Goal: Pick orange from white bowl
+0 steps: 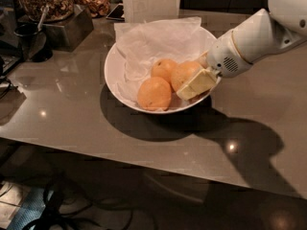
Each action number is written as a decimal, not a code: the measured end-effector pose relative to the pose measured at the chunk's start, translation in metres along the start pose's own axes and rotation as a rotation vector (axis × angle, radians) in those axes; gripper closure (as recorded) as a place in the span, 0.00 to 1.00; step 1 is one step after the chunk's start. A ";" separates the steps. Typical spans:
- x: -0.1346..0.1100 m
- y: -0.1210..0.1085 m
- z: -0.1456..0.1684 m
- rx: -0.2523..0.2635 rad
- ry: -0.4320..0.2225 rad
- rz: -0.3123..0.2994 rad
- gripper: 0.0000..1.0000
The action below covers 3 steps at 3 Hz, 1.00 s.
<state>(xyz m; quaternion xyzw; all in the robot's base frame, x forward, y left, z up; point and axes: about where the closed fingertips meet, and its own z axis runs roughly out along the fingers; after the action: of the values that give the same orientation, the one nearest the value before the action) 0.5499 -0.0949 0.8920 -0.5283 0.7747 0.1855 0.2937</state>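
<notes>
**The orange in the white bowl.** The orange (183,73), the largest of three, lay in the right half of the white bowl (111,80), and you could see only its left and upper skin. Its near right side was covered by your gripper (194,84), which reached down over the bowl's right rim and lay against the fruit. Whether the gripper had clamped on the orange or merely rested beside it could not be told, since the far side of the contact was hidden.

Two smaller oranges sat to its left. One (154,93) lay nearer you and touched it, and the other (164,68) lay just behind, in the middle of the bowl. All three rested on crumpled white paper (153,40), which rose highest along the bowl's far edge.

The white arm (254,37) entered from the upper right and sloped down and leftward to the gripper. The bowl stood on a glossy grey table (72,114), where bowl and arm cast a dark shadow (230,128) toward the near right.

At the far left you had a metal box (67,28) topped with brown material, with a dark cup (29,37) just to its left. A tall white container (151,1) stood directly behind the bowl. Below the table's near edge, dark cables (62,210) lay on the floor.
</notes>
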 end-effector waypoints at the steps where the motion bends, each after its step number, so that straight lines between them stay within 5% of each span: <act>1: -0.014 0.001 -0.025 0.066 -0.051 -0.041 0.99; 2: -0.032 0.009 -0.064 0.094 -0.148 -0.101 1.00; 3: -0.033 0.027 -0.096 0.065 -0.250 -0.118 1.00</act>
<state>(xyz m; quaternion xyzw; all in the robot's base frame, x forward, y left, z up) 0.5087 -0.1188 0.9859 -0.5358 0.7054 0.2072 0.4152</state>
